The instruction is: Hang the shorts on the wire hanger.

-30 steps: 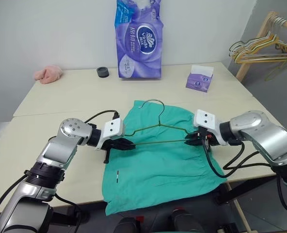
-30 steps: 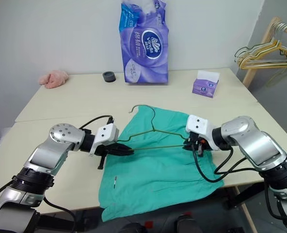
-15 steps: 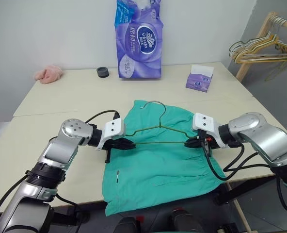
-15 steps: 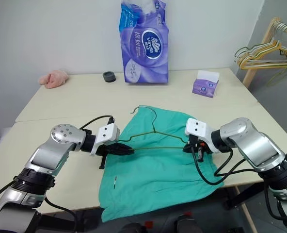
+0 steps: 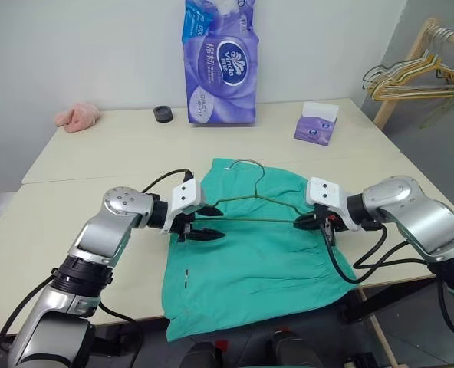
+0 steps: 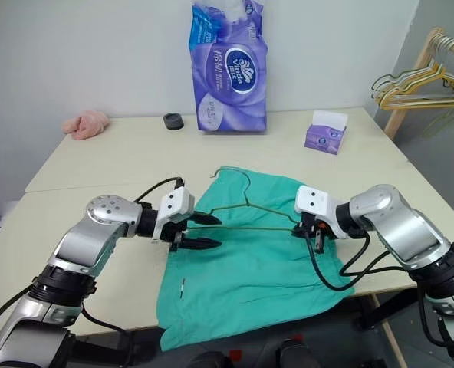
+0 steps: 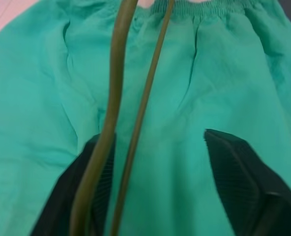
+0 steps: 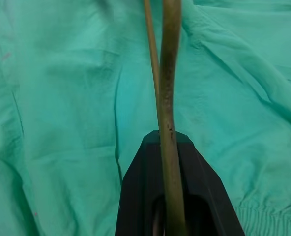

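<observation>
The left gripper (image 5: 208, 222) had just let go: its fingers (image 7: 234, 172), pinched on the hanger's left end a second before, now stood wide apart, one above and one below the wire. In the left wrist view the wire ran close along one finger pad, but whether it touched was unclear. The right gripper (image 5: 307, 222) was clamped tight on the hanger's (image 5: 251, 201) right end, and the right wrist view showed the wire pinched between the closed fingers (image 8: 150, 182).

So the hanger was carried by the right gripper alone, its bar crossing the upper part of the shorts (image 5: 250, 264) and its hook pointing toward the far edge of the table (image 5: 97, 153). The shorts lay flat near the front edge, in the middle, their lower hem reaching that edge, and not yet threaded on the hanger.

The release probably meant the left gripper was freed to take up the fabric, while the right kept the hanger steady. With one end loose, the wire could sag or swing.

Farther out, a purple tissue pack (image 5: 219, 61) stood at the back edge, a small tissue box (image 5: 316, 124) toward the back right corner, a pink cloth (image 5: 77, 116) at the back left, and a black cap (image 5: 163, 114) beside the pack.
</observation>
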